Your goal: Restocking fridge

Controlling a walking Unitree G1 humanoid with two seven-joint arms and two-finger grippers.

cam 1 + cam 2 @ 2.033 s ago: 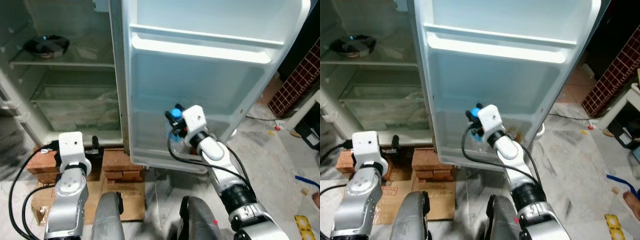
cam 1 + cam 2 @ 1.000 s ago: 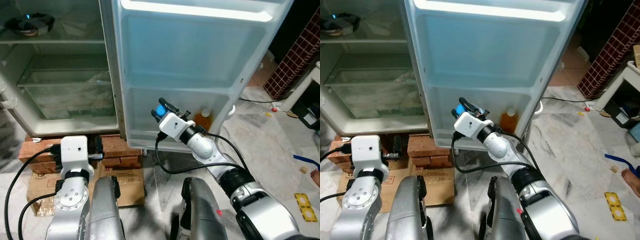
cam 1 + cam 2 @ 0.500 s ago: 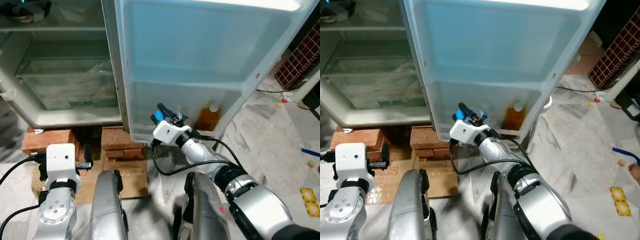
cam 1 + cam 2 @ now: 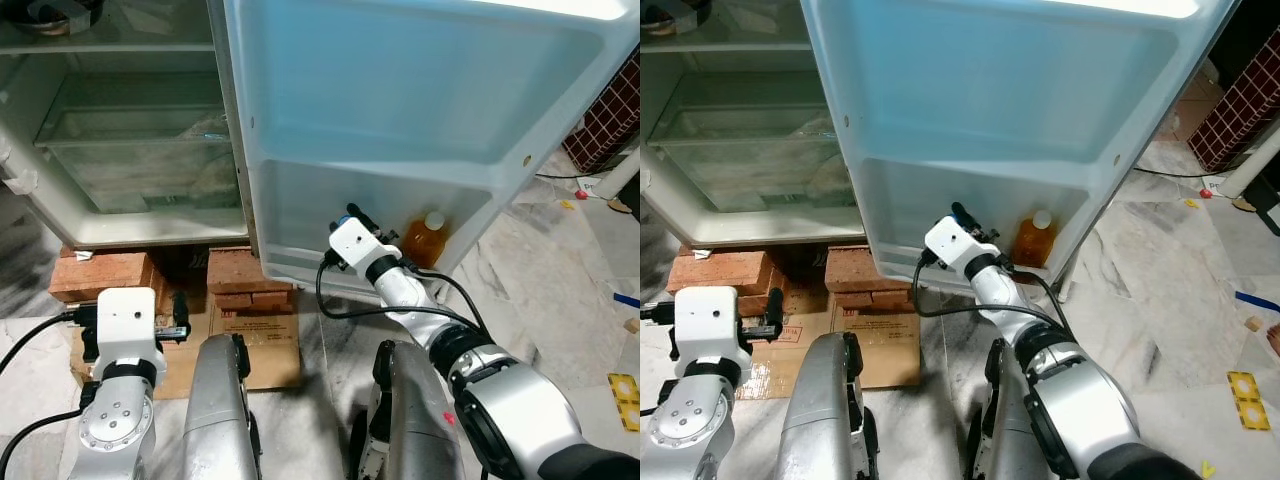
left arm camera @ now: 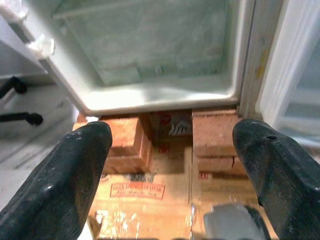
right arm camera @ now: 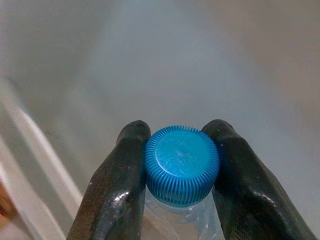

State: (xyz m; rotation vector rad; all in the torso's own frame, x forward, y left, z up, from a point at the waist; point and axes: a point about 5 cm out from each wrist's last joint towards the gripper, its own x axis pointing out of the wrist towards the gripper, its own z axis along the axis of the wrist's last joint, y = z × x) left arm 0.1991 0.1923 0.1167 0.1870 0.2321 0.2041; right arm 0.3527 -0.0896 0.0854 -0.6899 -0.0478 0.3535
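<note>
R tool [image 6: 181, 172] is clamped on a clear bottle [image 6: 181, 217] w/ a blue cap [image 6: 181, 171]; both fingers [image 6: 117, 185] press the cap's sides. From the head views the R tool [image 4: 352, 222] sits at the fridge door [image 4: 420, 110], reaching into its bottom bin [image 4: 300, 215], so the bottle is in or just at that bin; its body isn't clear enough there to say if it rests on the bin floor. Just beside the R tool, further along the same bin, stands an orange bottle [image 4: 427, 240] w/ a white cap, upright, apart from the tool.

L tool [image 5: 170, 170] hangs low, fingers wide apart, holding nothing. Seen betw. its fingers: red bricks [image 5: 215, 132] under the fridge [image 5: 150, 55] and flat cardboard [image 5: 150, 190] on the floor below them. L arm [image 4: 120, 400] is idle, near the bricks, well apart from the door.

Fridge body is open next to the door; a glass shelf and a clear drawer [image 4: 140, 160] show inside. A dark round item [image 4: 50, 10] sits on the upper shelf, too cut off to tell what. Marble floor [image 4: 560, 300] spreads past the door.
</note>
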